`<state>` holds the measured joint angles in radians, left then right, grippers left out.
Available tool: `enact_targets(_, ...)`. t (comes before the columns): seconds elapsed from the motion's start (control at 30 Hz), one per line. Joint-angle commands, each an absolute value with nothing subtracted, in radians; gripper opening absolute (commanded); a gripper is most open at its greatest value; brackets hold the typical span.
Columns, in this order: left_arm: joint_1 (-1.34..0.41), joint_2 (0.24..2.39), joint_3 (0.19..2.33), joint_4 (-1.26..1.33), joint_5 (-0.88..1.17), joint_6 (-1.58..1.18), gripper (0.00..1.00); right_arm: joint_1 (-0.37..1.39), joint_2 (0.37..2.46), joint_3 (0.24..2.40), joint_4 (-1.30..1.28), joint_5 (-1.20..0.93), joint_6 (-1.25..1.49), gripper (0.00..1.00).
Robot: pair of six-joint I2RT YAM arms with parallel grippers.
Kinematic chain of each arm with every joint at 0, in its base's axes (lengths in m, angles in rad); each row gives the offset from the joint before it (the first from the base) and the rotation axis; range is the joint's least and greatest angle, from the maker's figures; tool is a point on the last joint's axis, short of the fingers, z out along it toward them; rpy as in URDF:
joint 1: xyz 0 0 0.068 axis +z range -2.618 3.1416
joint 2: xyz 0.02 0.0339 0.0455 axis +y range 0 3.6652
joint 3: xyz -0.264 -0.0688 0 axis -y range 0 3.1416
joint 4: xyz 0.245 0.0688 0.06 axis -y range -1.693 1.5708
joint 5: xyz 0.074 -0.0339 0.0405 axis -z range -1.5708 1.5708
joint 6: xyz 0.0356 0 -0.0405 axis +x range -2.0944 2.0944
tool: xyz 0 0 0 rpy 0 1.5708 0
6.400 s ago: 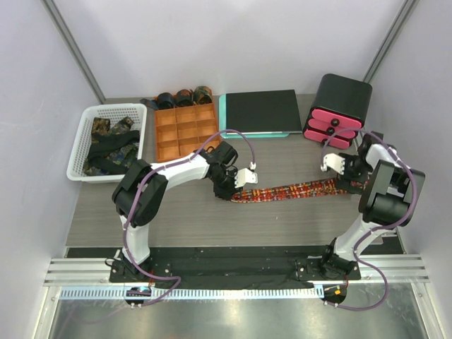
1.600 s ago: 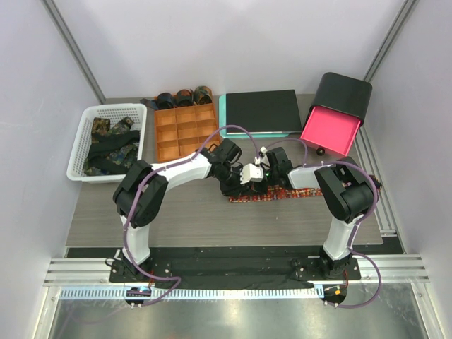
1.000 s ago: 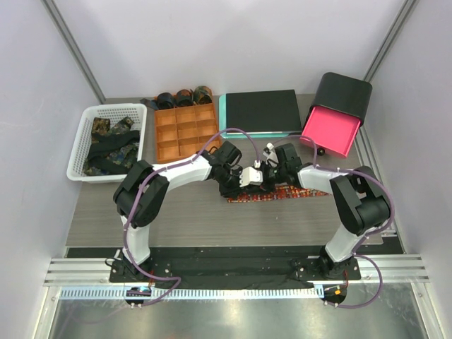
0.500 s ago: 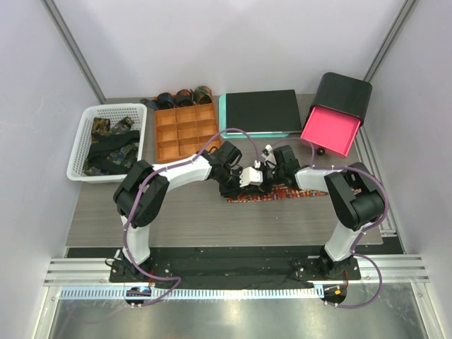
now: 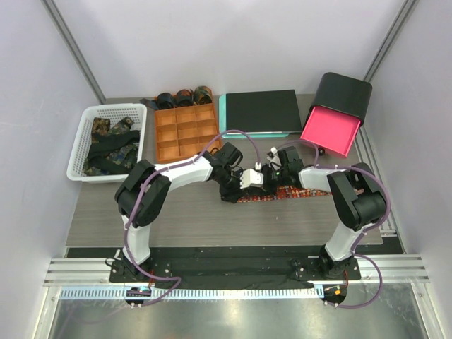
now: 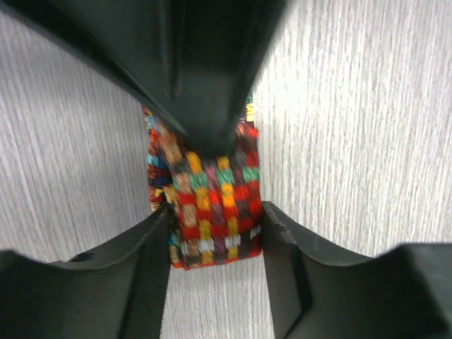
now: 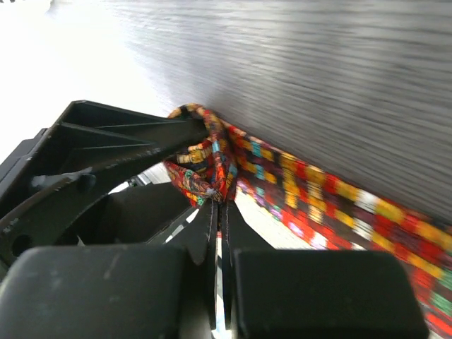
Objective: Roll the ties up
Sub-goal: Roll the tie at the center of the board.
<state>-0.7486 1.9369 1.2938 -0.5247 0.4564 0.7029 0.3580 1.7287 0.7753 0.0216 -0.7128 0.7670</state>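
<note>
Meeting over checked tie point(image 5: 296, 192): both hands.

Even, bright overhead light keeps the top view sharp with soft shadows, while both wrist views blur up close — dark fingers point(image 6: 212, 78) out of focus, and glare whitens the grey wood-grain tabletop point(image 7: 92, 49) upper left.

grey table point(image 5: 183, 219) – tie point(image 5: 296, 192), basket point(image 5: 92, 152), tray point(image 5: 185, 132)
</note>
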Motion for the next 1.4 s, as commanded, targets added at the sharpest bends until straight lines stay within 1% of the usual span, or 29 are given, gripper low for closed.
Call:
enact_targets(0.0, -0.739, 1.950, 1.287, -0.574, 0.449, 0.715, 0.55, 0.331, 1.715, 0.781, -0.043, -0.701, 0.714, 0.01)
enact_targets(0.03, -0.733, 1.945, 1.285, -0.572, 0.452, 0.715, 0.58, 0.324, 1.739, 0.784, -0.046, -0.700, 0.707, 0.01)
enact_targets(0.23, -0.663, 1.853, 1.236, -0.500, 0.531, 0.650, 0.69, 0.296, 1.810, 0.825, -0.089, -0.647, 0.644, 0.01)
enact_targets(0.33, -0.657, 1.832, 1.207, -0.451, 0.551, 0.647, 0.73, 0.293, 1.841, 0.847, -0.120, -0.620, 0.629, 0.01)
enact_targets(0.47, -0.661, 1.855, 1.222, -0.425, 0.568, 0.630, 0.75, 0.293, 1.868, 0.865, -0.143, -0.598, 0.623, 0.01)
enact_targets(0.67, -0.699, 1.896, 1.238, -0.388, 0.529, 0.644, 0.74, 0.298, 1.879, 0.862, -0.163, -0.598, 0.615, 0.01)
enact_targets(0.8, -0.715, 1.922, 1.253, -0.396, 0.532, 0.650, 0.71, 0.305, 1.873, 0.856, -0.158, -0.609, 0.620, 0.01)
enact_targets(0.9, -0.716, 1.924, 1.259, -0.399, 0.548, 0.647, 0.63, 0.311, 1.864, 0.847, -0.140, -0.621, 0.635, 0.01)
enact_targets(0.93, -0.718, 1.924, 1.262, -0.399, 0.549, 0.647, 0.56, 0.314, 1.864, 0.845, -0.132, -0.626, 0.638, 0.01)
enact_targets(1.0, -0.716, 1.911, 1.264, -0.400, 0.551, 0.647, 0.47, 0.316, 1.859, 0.841, -0.127, -0.629, 0.641, 0.01)
enact_targets(1.03, -0.716, 1.902, 1.266, -0.399, 0.551, 0.649, 0.40, 0.318, 1.859, 0.841, -0.126, -0.633, 0.643, 0.01)
enact_targets(1.07, -0.715, 1.884, 1.266, -0.399, 0.552, 0.647, 0.38, 0.324, 1.858, 0.841, -0.124, -0.632, 0.646, 0.01)
enact_targets(1.13, -0.715, 1.865, 1.272, -0.417, 0.569, 0.650, 0.35, 0.330, 1.862, 0.844, -0.118, -0.634, 0.652, 0.01)
enact_targets(1.2, -0.713, 1.852, 1.279, -0.425, 0.594, 0.644, 0.36, 0.342, 1.873, 0.847, -0.100, -0.637, 0.661, 0.01)
enact_targets(1.37, -0.741, 1.874, 1.334, -0.430, 0.609, 0.598, 0.42, 0.364, 1.882, 0.856, -0.080, -0.640, 0.693, 0.01)
